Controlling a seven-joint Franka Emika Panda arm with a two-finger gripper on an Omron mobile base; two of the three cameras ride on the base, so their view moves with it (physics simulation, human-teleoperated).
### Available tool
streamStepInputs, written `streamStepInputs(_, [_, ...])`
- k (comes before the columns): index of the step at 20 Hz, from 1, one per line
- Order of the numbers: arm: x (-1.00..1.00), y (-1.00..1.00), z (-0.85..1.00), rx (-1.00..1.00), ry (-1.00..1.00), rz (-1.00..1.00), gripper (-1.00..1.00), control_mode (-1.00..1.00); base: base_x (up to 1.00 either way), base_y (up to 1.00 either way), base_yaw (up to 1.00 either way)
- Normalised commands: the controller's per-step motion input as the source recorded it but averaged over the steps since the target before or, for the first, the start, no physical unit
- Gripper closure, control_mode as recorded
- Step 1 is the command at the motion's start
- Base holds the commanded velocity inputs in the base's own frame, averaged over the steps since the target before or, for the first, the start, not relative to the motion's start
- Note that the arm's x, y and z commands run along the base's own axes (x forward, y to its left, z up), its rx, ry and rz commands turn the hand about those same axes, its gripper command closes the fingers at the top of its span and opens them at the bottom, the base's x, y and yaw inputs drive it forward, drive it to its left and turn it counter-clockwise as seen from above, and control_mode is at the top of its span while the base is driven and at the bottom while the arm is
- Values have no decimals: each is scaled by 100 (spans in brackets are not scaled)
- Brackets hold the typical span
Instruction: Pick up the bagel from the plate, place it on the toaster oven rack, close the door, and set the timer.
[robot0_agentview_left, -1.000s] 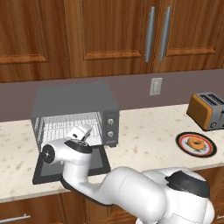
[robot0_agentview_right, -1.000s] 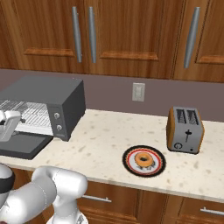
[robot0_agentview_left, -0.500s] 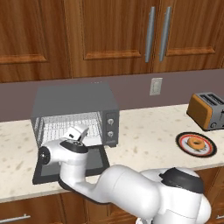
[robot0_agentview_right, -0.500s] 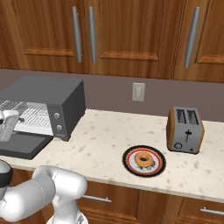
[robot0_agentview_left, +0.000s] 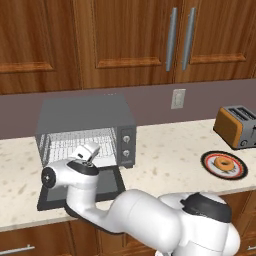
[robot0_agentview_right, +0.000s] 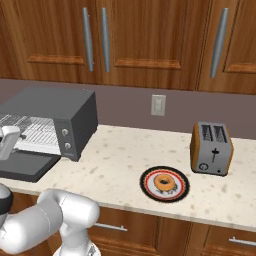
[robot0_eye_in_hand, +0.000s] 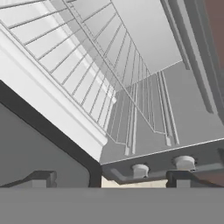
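My gripper (robot0_eye_in_hand: 107, 178) hung with its jaws spread and nothing between them, just over the lowered door (robot0_agentview_left: 107, 182) at the mouth of the toaster oven (robot0_agentview_left: 85, 120). Beyond it lay the bare rack (robot0_eye_in_hand: 87, 83). The bagel (robot0_agentview_right: 165, 182) sat on the plate (robot0_agentview_right: 146, 181), well apart to my right. I judged I should back straight out before swinging over, then descend square on the bagel.

Even, bright rendered light with no glare; soft faint shadows on the worktop (robot0_agentview_right: 120, 155); the hand view looks slightly coarse.
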Motion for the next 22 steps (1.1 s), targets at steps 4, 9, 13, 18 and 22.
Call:
streamStepInputs(4, [1, 0, 0, 17, -7, 2, -100, -100, 0, 0, 0])
streamStepInputs(9, [18, 0, 0, 16, -6, 1, -100, -100, 0, 0, 0])
streamStepInputs(13, [29, 0, -5, 13, -2, 0, -100, -100, 0, 0, 0])
streamStepInputs(18, [22, 0, -15, 8, 0, 0, -100, -100, 0, 0, 0])
streamStepInputs(22, [14, 0, -21, 4, 0, 0, -100, -100, 0, 0, 0])
